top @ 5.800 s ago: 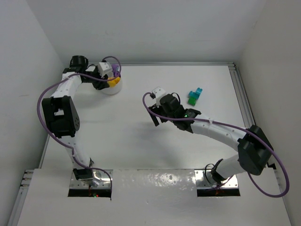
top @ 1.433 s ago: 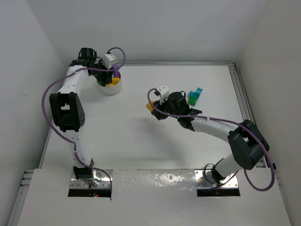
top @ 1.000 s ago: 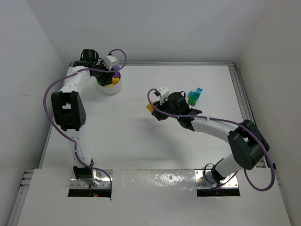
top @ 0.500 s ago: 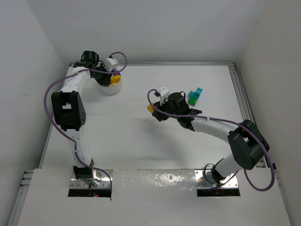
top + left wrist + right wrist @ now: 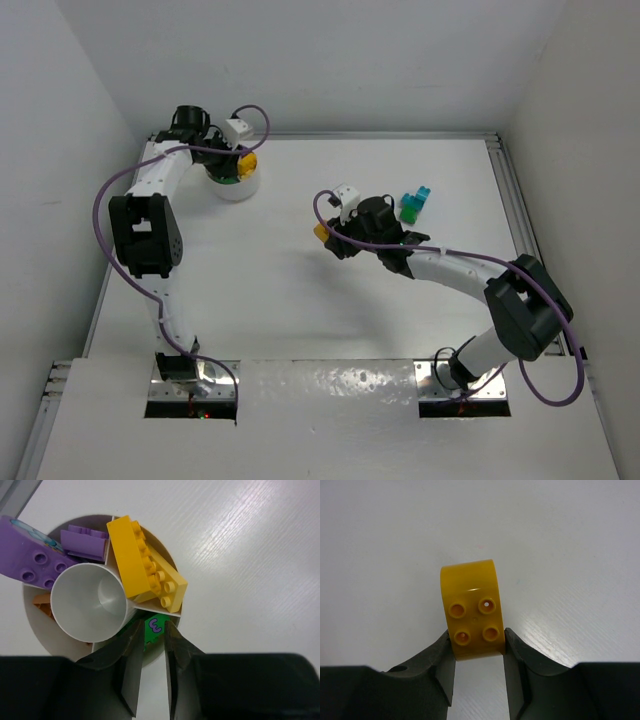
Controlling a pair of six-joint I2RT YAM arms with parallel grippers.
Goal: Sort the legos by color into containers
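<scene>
From above: left gripper [image 5: 230, 168] at bowl [image 5: 240, 190]; teal-green bricks [image 5: 413, 205] loose on table [image 5: 300, 320], near right gripper [image 5: 321, 232]. Left wrist: almost shut, seemingly empty, over sorted bricks [image 5: 142, 565] in four sections. Right wrist: clamped on curved brick [image 5: 472, 607]. Mostly done, with held and loose pieces left to sort

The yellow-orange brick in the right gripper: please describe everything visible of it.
The brick looks like glossy plastic, deep yellow, with four round studs on top and one rounded end. The right gripper is shut on its sides, the rounded end pointing away, above the white table. It does not touch the table.
</scene>
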